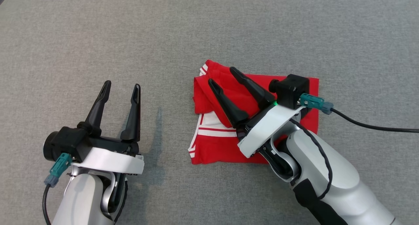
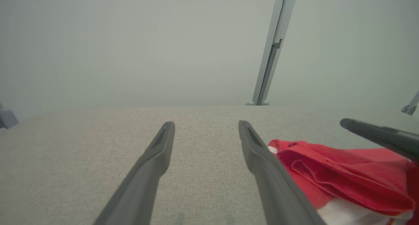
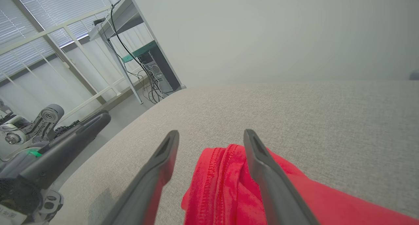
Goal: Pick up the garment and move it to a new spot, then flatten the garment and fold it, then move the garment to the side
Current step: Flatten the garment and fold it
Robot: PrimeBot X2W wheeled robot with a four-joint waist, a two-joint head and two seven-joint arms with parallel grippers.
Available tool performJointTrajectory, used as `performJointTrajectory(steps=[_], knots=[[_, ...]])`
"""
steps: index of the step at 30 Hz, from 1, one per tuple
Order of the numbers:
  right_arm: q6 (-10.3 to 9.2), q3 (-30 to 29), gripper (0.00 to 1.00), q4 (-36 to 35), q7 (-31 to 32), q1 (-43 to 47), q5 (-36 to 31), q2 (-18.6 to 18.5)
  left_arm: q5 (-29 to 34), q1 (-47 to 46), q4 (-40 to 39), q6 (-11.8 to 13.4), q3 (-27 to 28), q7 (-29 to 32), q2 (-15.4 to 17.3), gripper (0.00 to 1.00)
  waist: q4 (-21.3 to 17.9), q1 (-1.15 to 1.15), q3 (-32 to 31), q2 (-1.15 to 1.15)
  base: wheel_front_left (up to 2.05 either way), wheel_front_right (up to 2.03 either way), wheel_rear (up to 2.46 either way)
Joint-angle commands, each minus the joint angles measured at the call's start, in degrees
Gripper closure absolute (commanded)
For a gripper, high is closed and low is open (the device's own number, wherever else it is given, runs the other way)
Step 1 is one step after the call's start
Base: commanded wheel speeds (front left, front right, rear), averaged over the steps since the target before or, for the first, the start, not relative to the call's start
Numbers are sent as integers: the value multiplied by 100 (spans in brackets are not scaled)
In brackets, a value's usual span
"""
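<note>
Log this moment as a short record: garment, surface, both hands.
garment: red with white stripes, folded, rumpled at its upper left, lying on the surface
surface: grey woven fabric
left hand: open, over bare surface, apart from the garment
right hand: open, over the garment's rumpled upper left, red cloth showing between its spread fingers, nothing clamped

A: We see a red garment (image 1: 226, 149) under the right gripper's (image 1: 222, 75) black jaws, trimmed with 2 white bands.
B: We also see speckled grey cloth (image 1: 209, 28) between the left gripper's (image 1: 122, 84) black jaws.
</note>
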Motion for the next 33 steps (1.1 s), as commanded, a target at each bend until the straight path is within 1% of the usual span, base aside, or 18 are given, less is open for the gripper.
performJointTrajectory(steps=[1, 4, 6, 10, 11, 12, 14, 18, 21, 22, 25, 28, 33], knots=[[-3, 17, 0, -56, -78, -76, 19, -27, 54, -75, 7, -43, 44, -3, 1, 0, -49, 0, -9, 0, 0, 0, 0], [-3, -113, 0, -272, -251, -122, -117, -30, 98, -39, 17, -33, 104, -3, -1, 0, -153, 0, -42, 0, 0, 0, 0], [-3, -331, 0, -452, -332, -70, -284, -32, 129, 1, 28, -21, 143, -3, 0, 0, -225, 0, -77, 0, 0, 0, 0], [-3, -1048, 0, -877, -345, 221, -674, -92, 163, 54, 41, -1, 205, -3, 6, 0, -348, 0, -152, 0, 0, 0, 0], [-3, -1244, 0, -1002, -310, 314, -762, -138, 176, 65, 39, 2, 226, -3, 10, 0, -377, 0, -171, 0, 0, 0, 0], [-3, -1633, 0, -1252, -236, 534, -983, -245, 197, 95, 38, 21, 259, -3, 21, 0, -440, 0, -212, 0, 0, 0, 0], [-3, -2025, 0, -1490, -138, 800, -1196, -352, 199, 123, 40, 46, 299, -3, 38, 0, -497, 0, -256, 0, 0, 0, 0], [-3, -2749, 0, -1873, 30, 1359, -1556, -556, 237, 199, 37, 59, 334, -3, 76, 0, -577, 0, -357, 0, 0, 0, 0], [-3, -3186, 0, -2088, 132, 1793, -1761, -689, 256, 256, 51, 71, 355, -3, 115, 0, -633, 0, -447, 0, 0, 0, 0], [-3, -3186, 0, -2088, 132, 1793, -1761, -689, 256, 256, 51, 71, 355, -3, 115, 0, -633, 0, -447, 0, 0, 0, 0], [-3, -3518, 0, -2223, 192, 2202, -1937, -812, 253, 335, 62, 109, 374, -3, 147, 0, -679, 0, -547, 0, 0, 0, 0], [-3, -3718, 0, -2323, 220, 2545, -1998, -851, 242, 413, 67, 141, 394, 11, 181, 0, -719, 0, -640, 0, 0, 0, 0], [-3, -3887, 0, -2434, 207, 2850, -1971, -794, 206, 520, 26, 192, 407, 68, 208, 0, -764, 0, -743, 0, 0, 0, 0]])
